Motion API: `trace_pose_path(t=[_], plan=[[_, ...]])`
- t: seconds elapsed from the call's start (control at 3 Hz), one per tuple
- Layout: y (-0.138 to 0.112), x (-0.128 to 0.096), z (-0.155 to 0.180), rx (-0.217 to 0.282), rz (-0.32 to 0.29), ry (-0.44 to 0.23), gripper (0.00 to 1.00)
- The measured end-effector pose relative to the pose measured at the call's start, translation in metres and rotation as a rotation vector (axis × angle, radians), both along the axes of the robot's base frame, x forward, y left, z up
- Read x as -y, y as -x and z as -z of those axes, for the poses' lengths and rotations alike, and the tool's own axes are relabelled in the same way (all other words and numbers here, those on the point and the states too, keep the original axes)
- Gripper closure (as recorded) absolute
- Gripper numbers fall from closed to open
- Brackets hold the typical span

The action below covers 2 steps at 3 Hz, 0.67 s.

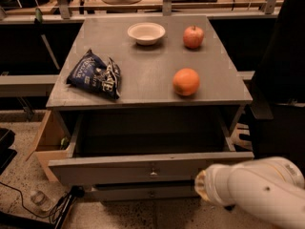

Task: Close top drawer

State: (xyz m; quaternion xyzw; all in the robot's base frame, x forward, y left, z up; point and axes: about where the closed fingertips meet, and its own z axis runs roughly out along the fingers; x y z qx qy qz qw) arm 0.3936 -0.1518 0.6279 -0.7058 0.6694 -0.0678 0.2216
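Observation:
The top drawer (119, 168) is a wide grey drawer with a small metal knob (153, 173) in the middle of its front. It stands partly open under the cabinet top, and what shows of its inside is empty. My white arm comes in from the bottom right. My gripper (202, 184) is at the arm's tip, against the right part of the drawer front, and its fingertips show. The narrower lower drawer front (143, 192) sits just below.
On the cabinet top (147, 70) lie a blue chip bag (95, 74), a white bowl (146, 32), a red apple (193, 36) and an orange (186, 81). A cardboard box (47, 144) stands at the left. A cable and bottle (38, 200) lie on the floor. Dark furniture stands at the right.

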Motion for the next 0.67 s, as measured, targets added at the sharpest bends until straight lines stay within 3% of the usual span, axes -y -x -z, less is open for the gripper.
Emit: trace_pose_path(t=[0.33, 0.67], plan=[[-0.0676, -0.0093, 0.0087, 0.039, -0.031, -0.015, 1.0], [-0.0676, -0.0093, 0.0087, 0.039, -0.031, -0.015, 1.0]])
